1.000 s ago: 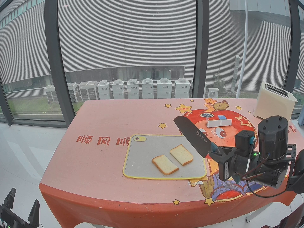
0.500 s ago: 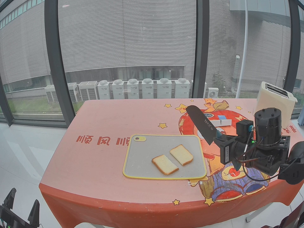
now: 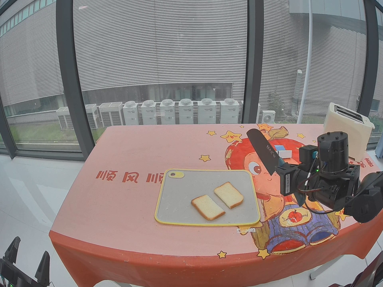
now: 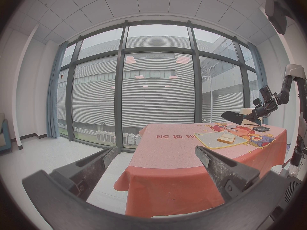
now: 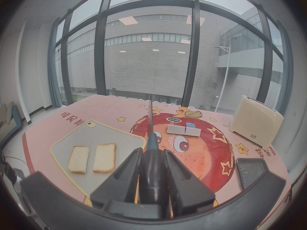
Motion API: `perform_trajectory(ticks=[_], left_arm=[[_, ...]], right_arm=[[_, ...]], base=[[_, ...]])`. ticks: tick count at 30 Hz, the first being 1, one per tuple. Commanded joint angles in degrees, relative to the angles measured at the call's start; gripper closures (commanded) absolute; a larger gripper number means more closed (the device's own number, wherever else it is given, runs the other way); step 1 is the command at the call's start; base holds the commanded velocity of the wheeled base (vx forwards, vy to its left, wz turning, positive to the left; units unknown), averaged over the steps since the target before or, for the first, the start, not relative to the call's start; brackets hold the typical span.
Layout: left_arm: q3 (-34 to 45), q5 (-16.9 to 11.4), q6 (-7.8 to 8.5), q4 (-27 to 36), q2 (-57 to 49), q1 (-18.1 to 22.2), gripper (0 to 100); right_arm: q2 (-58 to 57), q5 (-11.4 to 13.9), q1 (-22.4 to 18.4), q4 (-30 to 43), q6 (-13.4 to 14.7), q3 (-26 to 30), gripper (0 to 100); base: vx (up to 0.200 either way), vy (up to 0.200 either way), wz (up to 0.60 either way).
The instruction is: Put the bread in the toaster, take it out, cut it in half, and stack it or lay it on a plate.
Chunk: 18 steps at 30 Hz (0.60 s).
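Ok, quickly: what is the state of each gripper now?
Left gripper: open, holding nothing.
Right gripper: closed on the knife.

Right gripper (image 3: 287, 177) with knife (image 3: 263, 150) now farther from the cutting board (image 3: 179, 200), nearer the toaster (image 3: 345, 129).

Tall windows (image 3: 159, 52), tiled ceiling (image 4: 153, 0), pale floor (image 3: 28, 196)

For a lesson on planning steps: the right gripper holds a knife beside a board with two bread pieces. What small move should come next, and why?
Probably set the knife down at the white stand. The two bread halves already lie apart on the cutting board, so cutting looks done, and the right gripper, shut on the handle, needs freeing to move them.
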Motion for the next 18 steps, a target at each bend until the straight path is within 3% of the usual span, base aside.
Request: perform_trajectory(ticks=[1,8,18], left_arm=[[1.01,0.04,-0.02,-0.02,0.16,0.0,0],[1.01,0.04,-0.02,-0.02,0.16,0.0,0],[1.01,0.04,-0.02,-0.02,0.16,0.0,0]], right_arm=[[0.9,-0.03,-1.3,0.11,-0.01,-0.61,100],[3.1,-0.03,-4.99,-0.16,-0.1,-1.84,100],[4.42,-0.03,-6.14,-0.16,-0.1,-2.72,100]], base=[[0.0,0.0,0.0],[0.0,0.0,0.0],[0.0,0.0,0.0]])
